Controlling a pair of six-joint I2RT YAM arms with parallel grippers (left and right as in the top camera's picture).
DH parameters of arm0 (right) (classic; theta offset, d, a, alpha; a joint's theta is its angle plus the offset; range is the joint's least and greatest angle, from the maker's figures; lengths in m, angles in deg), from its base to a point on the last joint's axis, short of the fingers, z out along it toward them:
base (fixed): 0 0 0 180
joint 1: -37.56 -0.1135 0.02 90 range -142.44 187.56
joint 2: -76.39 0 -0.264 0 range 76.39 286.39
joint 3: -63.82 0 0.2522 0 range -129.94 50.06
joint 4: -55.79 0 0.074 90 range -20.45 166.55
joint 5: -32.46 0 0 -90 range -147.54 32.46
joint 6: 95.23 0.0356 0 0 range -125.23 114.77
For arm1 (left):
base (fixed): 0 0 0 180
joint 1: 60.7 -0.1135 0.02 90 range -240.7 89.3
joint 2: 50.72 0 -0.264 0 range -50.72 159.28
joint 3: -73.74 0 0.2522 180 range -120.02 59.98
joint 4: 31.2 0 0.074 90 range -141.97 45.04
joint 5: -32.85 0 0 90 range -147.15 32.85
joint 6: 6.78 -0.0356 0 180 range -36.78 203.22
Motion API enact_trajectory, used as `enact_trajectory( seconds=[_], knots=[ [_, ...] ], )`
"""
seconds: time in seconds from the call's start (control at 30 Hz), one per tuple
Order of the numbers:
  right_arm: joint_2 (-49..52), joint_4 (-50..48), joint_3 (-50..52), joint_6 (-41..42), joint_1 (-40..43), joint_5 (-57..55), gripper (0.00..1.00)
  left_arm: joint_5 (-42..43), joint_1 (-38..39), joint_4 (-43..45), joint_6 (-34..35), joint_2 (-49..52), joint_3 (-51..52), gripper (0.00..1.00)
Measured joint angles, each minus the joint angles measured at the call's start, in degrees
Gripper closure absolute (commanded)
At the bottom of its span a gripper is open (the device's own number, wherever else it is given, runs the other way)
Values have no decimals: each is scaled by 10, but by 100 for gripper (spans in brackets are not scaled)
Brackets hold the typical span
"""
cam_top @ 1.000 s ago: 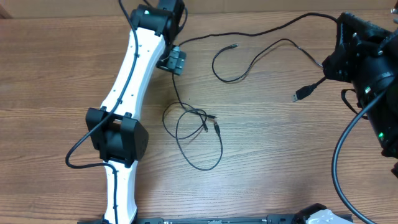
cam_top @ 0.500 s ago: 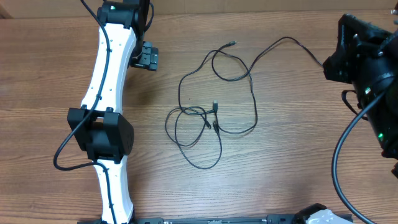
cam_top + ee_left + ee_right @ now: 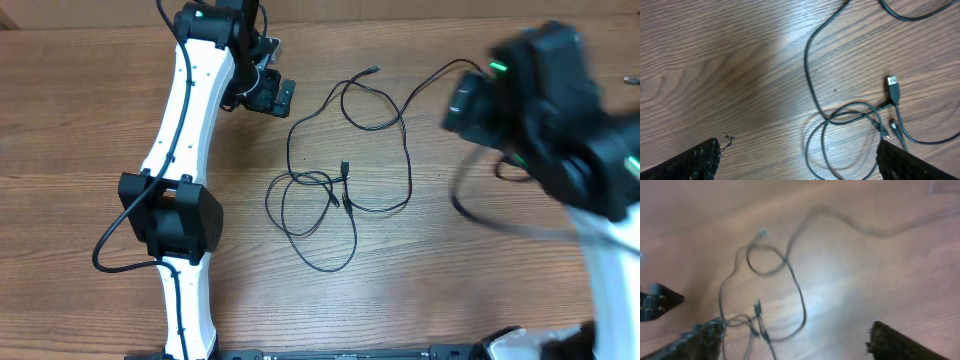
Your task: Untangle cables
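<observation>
The cables [image 3: 320, 215] are thin black cords lying tangled in loops at the table's middle, with a small plug [image 3: 373, 70] at the far end and another plug [image 3: 345, 165] inside the loops. One strand runs right and disappears under the blurred right arm. My left gripper [image 3: 262, 92] hovers open, left of the cables. In the left wrist view its gripper [image 3: 797, 165] holds nothing; the cable loops [image 3: 850, 117] and a USB plug [image 3: 893, 88] lie on the wood below. My right gripper [image 3: 795, 345] is open and empty above the cables [image 3: 790, 275].
The wooden table [image 3: 480, 260] carries nothing but the cords. The white left arm [image 3: 185, 150] slants across the left side. The right arm [image 3: 550, 120] reaches in from the right, motion-blurred. A black rail [image 3: 350, 354] lines the front edge.
The stretched cord fell slack into the middle pile. My right gripper opened and its arm swung left toward the cables. The left arm drifted left, then slightly back right.
</observation>
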Motion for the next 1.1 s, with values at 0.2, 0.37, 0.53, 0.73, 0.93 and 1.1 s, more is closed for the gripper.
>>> enact_trajectory(
  seconds=[0.2,0.37,0.53,0.73,0.93,1.1],
  knots=[
    [97,8,51,77,0,60,0,7,0,2,-5,0,0,1],
    [135,-35,127,160,0,82,0,7,-1,4,-7,0,0,1],
    [137,-127,226,228,0,128,0,7,-5,6,-9,0,0,0],
    [138,-253,361,285,0,209,5,6,-13,9,-9,0,0,0],
    [137,-349,479,345,0,252,12,5,-16,13,-9,0,0,0],
    [137,-412,563,373,0,278,25,5,-16,20,-9,0,0,1]
  ],
)
